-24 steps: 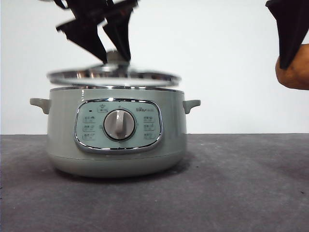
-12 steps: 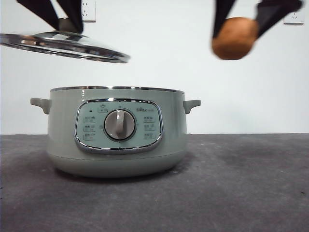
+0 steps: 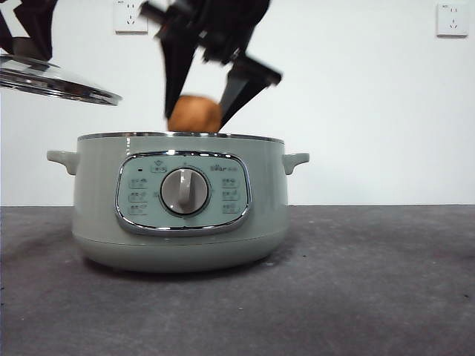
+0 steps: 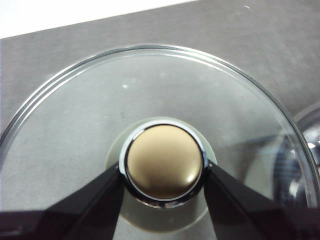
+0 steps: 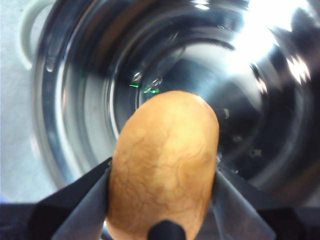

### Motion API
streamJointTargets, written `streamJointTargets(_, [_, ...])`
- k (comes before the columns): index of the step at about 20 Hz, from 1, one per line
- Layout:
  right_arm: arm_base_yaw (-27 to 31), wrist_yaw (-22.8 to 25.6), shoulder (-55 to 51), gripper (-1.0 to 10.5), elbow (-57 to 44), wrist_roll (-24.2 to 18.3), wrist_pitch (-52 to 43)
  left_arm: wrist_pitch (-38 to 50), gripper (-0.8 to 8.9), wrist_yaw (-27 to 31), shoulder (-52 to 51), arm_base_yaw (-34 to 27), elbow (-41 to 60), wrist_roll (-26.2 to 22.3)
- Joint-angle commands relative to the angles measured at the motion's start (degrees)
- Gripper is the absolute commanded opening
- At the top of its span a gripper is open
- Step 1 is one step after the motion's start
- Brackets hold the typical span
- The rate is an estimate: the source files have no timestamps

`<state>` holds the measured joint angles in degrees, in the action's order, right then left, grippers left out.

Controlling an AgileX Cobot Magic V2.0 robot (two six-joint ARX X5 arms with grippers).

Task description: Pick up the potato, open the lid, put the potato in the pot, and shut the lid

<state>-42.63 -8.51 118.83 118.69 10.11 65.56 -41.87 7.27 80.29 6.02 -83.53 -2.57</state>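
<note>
The potato (image 3: 194, 115) is clamped between the two jaws of the right hand (image 3: 199, 111), just above the rim of the open pot (image 3: 178, 222) and over its steel bowl, as the right wrist view confirms. The left hand (image 4: 164, 172) is closed on the knob of the lid (image 3: 56, 80), holding the lid tilted in the air, clear of the pot on its left side above the counter (image 3: 371, 282). Risks: releasing from this height may let the potato strike and bounce in the bowl; the tilted lid may slip from its narrow knob grip.
</note>
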Motion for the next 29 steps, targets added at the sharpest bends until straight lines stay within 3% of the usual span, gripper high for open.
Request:
streamJointTargets(1, [-0.9,2.0,4.7,0.0,3.0,0.3,-0.9,2.6,-0.08,-0.2,-0.6,-1.6,-0.2,-0.7])
streamJointTargets(9, [-1.2,5.6,11.5,0.1,3.2,-0.9,-3.9,3.0,-0.08,-1.8,-0.5,-3.1,-0.2,-0.7])
streamJointTargets(10, [-1.2,5.5,11.5,1.1,3.2,-1.3,-3.7,3.0,-0.08,-1.9,-0.5,-3.1,-0.1,-0.7])
streamJointTargets(12, [-1.2,5.6,11.5,6.7,3.2,-1.1,-3.6,2.9,-0.08,-2.6,-0.5,-3.1,-0.1,-0.7])
streamJointTargets(13, [-1.2,5.5,11.5,7.8,3.2,-1.1,-3.4,2.8,-0.08,-3.4,-0.5,-3.1,-0.1,-0.7])
streamJointTargets(17, [-1.3,5.6,9.7,7.8,4.3,0.4,-0.5,2.7,-0.08,-8.0,-0.5,-3.0,-0.1,1.1])
streamJointTargets(20, [-2.1,7.0,2.4,7.8,4.5,0.1,2.1,2.4,-0.08,-10.3,-0.5,-1.3,-0.1,2.9])
streamJointTargets(27, [-2.4,17.1,-17.1,7.8,4.2,-4.0,13.4,2.1,-0.08,-10.2,0.8,11.2,-0.1,4.1])
streamJointTargets(29, [-2.4,17.0,-21.2,7.8,2.7,-4.3,13.4,2.0,-0.08,-10.2,2.3,14.7,-0.1,4.1])
